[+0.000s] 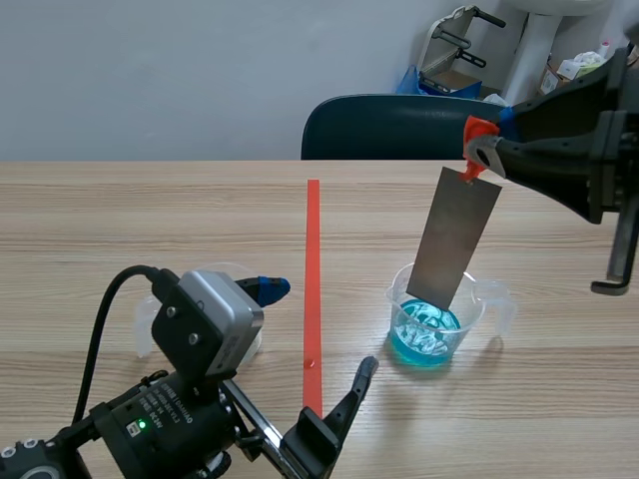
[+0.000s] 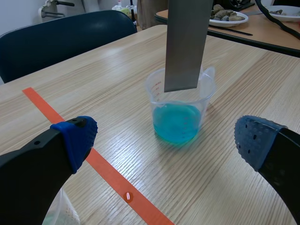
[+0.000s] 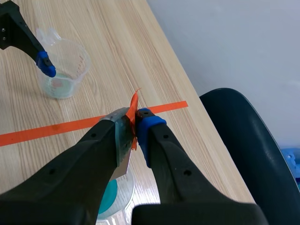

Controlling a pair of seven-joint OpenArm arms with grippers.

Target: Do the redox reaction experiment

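A clear plastic beaker [image 1: 436, 319] with blue liquid [image 2: 176, 123] stands on the table right of the orange tape line. A grey metal strip [image 1: 454, 238] hangs tilted over it, its lower end inside the beaker's mouth [image 2: 183, 70]. My right gripper [image 1: 480, 148] is shut on the strip's top end, which carries an orange tag [image 3: 133, 119]. My left gripper [image 2: 164, 140] stands open low at the front left, facing the beaker, with nothing between its fingers. A second, nearly empty clear beaker [image 3: 63, 68] stands beside the left gripper [image 1: 300, 349].
The orange tape line [image 1: 313, 289] runs down the table's middle. A dark blue chair [image 1: 399, 125] stands behind the far table edge. Another table with a plate of small objects [image 2: 228, 16] lies beyond.
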